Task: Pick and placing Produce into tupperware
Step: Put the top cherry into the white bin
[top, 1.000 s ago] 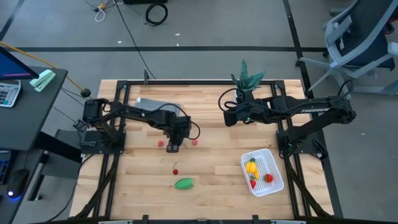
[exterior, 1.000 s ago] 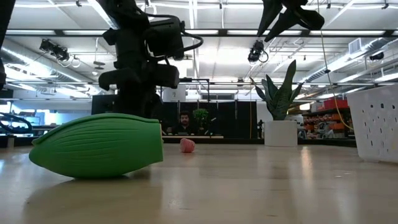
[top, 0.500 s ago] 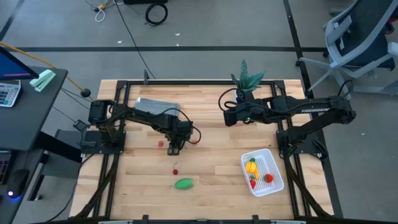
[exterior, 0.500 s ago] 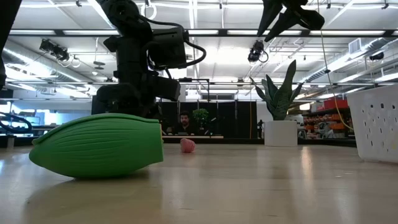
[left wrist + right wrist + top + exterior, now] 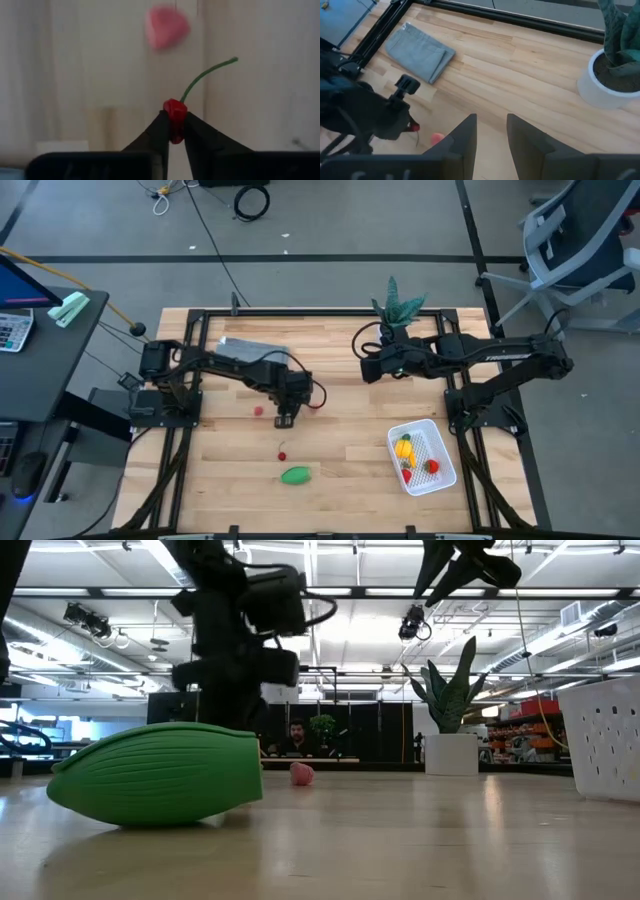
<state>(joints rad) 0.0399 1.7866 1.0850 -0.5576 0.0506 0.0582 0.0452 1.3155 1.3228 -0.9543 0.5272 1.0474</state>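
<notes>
My left gripper (image 5: pixel 285 418) (image 5: pixel 175 127) hangs over the table's middle, shut on a small red cherry (image 5: pixel 174 111) with a green stem (image 5: pixel 210 75). A pink piece (image 5: pixel 166 27) (image 5: pixel 301 774) lies on the wood just beyond it. A red piece (image 5: pixel 258 410), a second small cherry (image 5: pixel 282 454) and the green oval (image 5: pixel 295 475) (image 5: pixel 155 773) lie on the table nearby. The white basket (image 5: pixel 437 476) at the right near side holds yellow and red pieces. My right gripper (image 5: pixel 368 368) (image 5: pixel 491 125) waits open, high over the far middle. My left gripper pinches the cherry's red body (image 5: pixel 174 120) between its two fingertips, coming from above and pointing down. The stem sticks out free past the fingers. In the right wrist view the cherry (image 5: pixel 414 128) appears lifted off the wood.
A grey folded cloth (image 5: pixel 250 349) (image 5: pixel 420 52) lies at the far left. The potted plant (image 5: pixel 398 308) (image 5: pixel 447 730) stands at the far edge, close to my right arm. Bare wood lies between my left gripper and the basket.
My left gripper has shifted a little toward the table's right and closed. Nothing else on the table has moved.
</notes>
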